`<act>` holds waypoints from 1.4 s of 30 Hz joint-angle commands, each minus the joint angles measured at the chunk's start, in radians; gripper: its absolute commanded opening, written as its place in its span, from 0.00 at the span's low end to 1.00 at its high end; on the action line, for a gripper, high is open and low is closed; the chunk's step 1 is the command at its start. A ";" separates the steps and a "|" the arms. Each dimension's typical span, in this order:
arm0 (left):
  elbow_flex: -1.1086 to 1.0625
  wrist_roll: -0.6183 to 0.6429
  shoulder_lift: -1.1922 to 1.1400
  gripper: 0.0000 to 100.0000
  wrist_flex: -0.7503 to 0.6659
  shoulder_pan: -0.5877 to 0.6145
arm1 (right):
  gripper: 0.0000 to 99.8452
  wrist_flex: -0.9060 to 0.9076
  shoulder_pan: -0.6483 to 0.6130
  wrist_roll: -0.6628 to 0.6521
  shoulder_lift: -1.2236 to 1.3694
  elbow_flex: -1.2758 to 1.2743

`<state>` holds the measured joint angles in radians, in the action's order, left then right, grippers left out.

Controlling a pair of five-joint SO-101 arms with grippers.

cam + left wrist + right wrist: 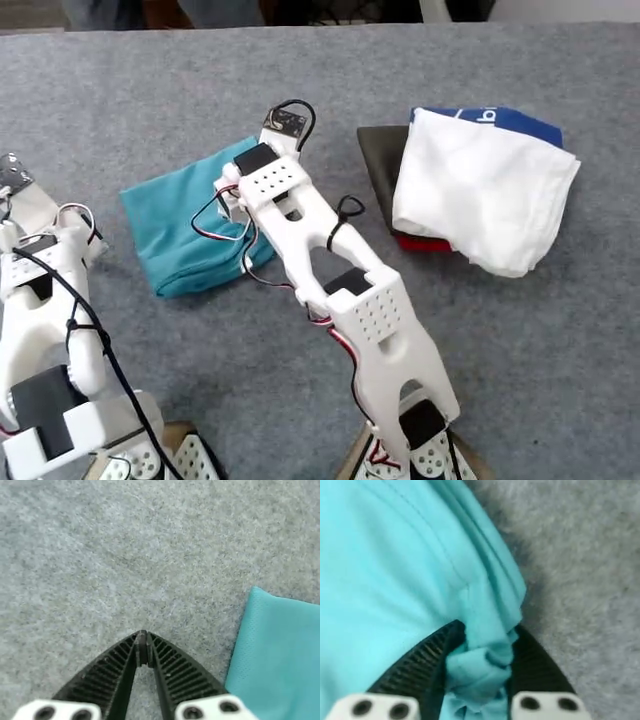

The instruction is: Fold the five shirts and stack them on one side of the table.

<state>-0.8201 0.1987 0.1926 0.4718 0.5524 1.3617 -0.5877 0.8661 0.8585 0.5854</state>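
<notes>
Teal shirt (395, 580) clamped in right claw (487, 630), left claw (143, 640) together over grey table (100, 555)

1. High view: a fixed camera above the near edge of the desk (520, 340) looks steeply down toward the far edge. It is wide enough to take in both arms (300, 220) and most of the grey surface.
2. Left wrist view: the camera looks down past the left tool (142, 647) from close above the bare desk. The teal shirt (280, 655) shows at the picture's edge.
3. Right wrist view: the camera sits very near the cloth and looks along the right tool (487, 635) onto the teal shirt, with a strip of desk beside it.
4. Shared ground: the teal shirt and the grey desk around it appear in all three views.
</notes>
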 commanded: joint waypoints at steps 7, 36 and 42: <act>0.067 0.035 0.005 0.03 -0.014 0.048 | 0.02 0.080 -0.012 -0.086 0.010 0.013; 0.074 0.091 0.005 0.03 -0.015 0.099 | 0.01 0.405 0.505 -0.674 -0.111 0.684; 0.074 0.091 0.005 0.03 -0.015 0.099 | 0.01 0.405 0.704 -0.713 -0.272 0.558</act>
<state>-0.7986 0.2800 0.1926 0.4718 0.6475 1.7607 0.0169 0.1726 0.7142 1.1914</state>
